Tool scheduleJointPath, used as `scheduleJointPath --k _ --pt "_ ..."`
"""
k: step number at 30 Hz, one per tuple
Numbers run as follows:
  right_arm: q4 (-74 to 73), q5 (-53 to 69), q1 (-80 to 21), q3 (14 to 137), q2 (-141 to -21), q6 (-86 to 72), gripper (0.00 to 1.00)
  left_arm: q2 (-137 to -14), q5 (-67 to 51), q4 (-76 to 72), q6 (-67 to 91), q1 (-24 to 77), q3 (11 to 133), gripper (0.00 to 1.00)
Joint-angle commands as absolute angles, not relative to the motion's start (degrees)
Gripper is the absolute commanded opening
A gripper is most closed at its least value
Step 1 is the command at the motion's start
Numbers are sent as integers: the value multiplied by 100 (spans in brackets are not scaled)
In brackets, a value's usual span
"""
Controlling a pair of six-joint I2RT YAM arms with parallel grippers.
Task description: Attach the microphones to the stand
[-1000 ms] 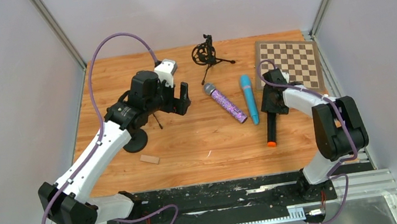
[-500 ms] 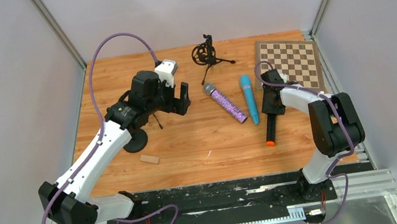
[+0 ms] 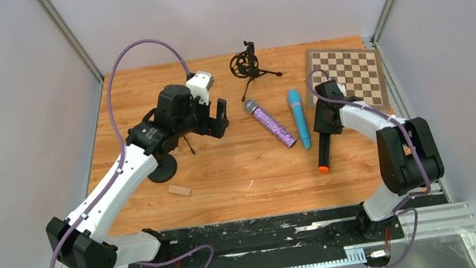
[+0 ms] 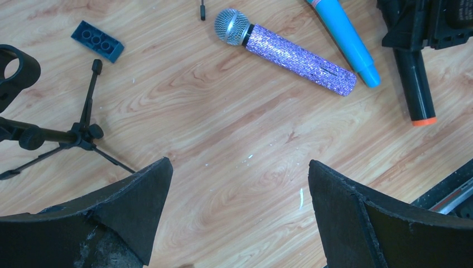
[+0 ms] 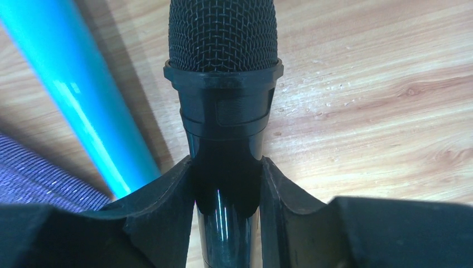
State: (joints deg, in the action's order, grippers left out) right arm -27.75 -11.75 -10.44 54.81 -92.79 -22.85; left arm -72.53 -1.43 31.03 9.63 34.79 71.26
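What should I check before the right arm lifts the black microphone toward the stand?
1. Grip: right gripper is shut on the black microphone, just below its mesh head: ok.
2. Black microphone raised off the table: cannot tell.
3. Side clearance: the light blue microphone lies close alongside; whether the finger touches it: cannot tell.
4. Left gripper is open and holds nothing: ok.
5. Tripod stand at the far edge carries no microphone: ok.
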Motion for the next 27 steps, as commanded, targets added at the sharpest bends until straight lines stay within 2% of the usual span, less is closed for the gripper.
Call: scheduleJointPath --k 1,6,12,21,27 --pt "-2696 -1019 -1080 5834 -8590 -2187 0 -7181 -241 2920 798 3516 7164 100" --pt "-2643 -870 -1130 5899 -7873 -2104 0 -7181 -179 2916 793 3517 7153 100" --pt "-2100 -114 -1145 5757 -6632 -1851 0 -7210 -86 2932 794 3523 7160 100" --pt "-127 2893 -1145 4942 -5179 -1219 0 -7028 -65 2776 765 3524 7040 100" --pt "386 3699 -1149 4753 -5153 -1341 0 -6790 293 2689 704 3529 6941 100"
